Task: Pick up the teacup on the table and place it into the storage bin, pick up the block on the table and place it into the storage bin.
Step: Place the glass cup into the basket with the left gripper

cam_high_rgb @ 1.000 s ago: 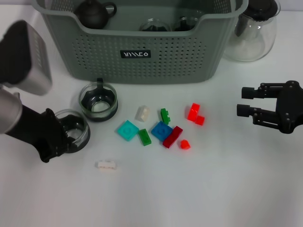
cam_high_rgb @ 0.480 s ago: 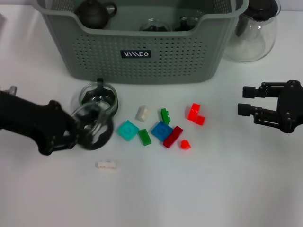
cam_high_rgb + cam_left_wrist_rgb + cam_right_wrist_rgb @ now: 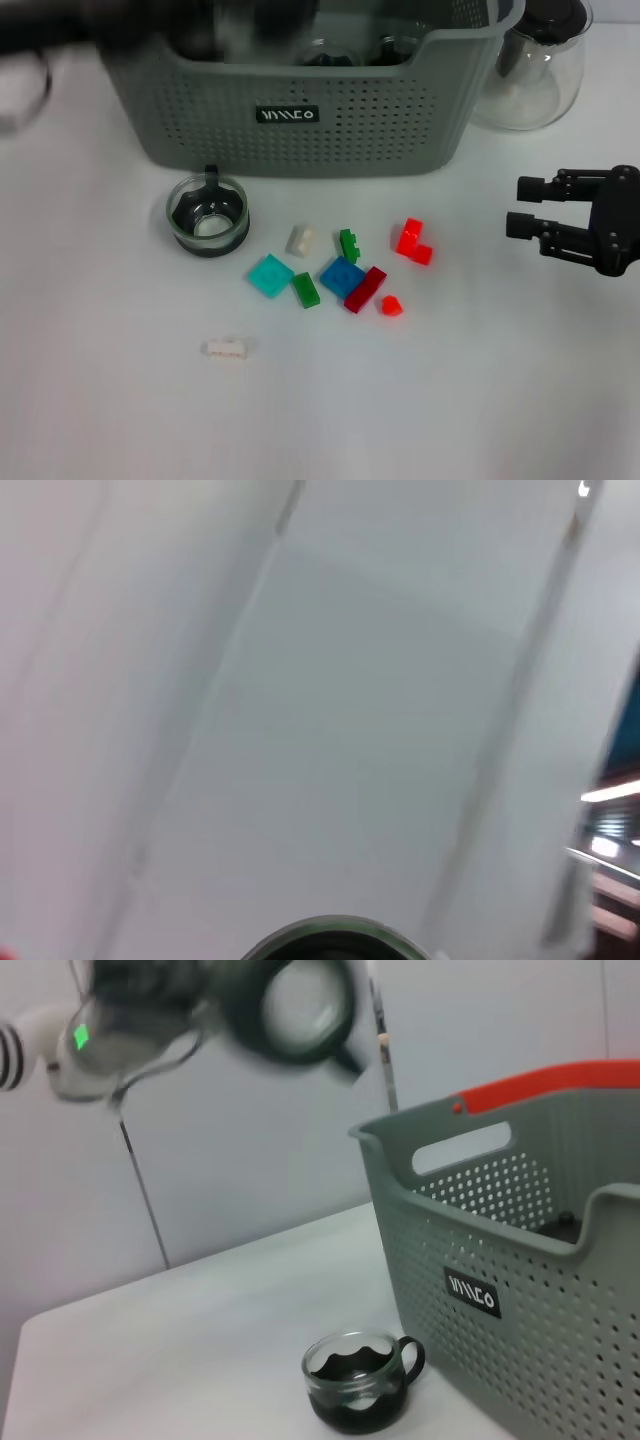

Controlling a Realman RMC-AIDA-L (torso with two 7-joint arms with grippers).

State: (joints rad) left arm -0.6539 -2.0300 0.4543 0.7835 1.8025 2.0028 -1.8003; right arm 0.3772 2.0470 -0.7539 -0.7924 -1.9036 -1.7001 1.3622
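The left gripper (image 3: pixel 290 1010), grasping a teacup (image 3: pixel 300 1005), is high in front of the storage bin (image 3: pixel 300 120); bring it over the bin and lower it well inside before letting go, clear of the cups already there. The right gripper (image 3: pixel 530 207), fingers spread and empty, waits right of the bin.

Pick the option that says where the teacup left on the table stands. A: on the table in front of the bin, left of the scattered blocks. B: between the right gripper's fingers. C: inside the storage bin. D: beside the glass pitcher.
A: the teacup stands on the white table just in front of the storage bin, with the blocks to its right and the right gripper far off.
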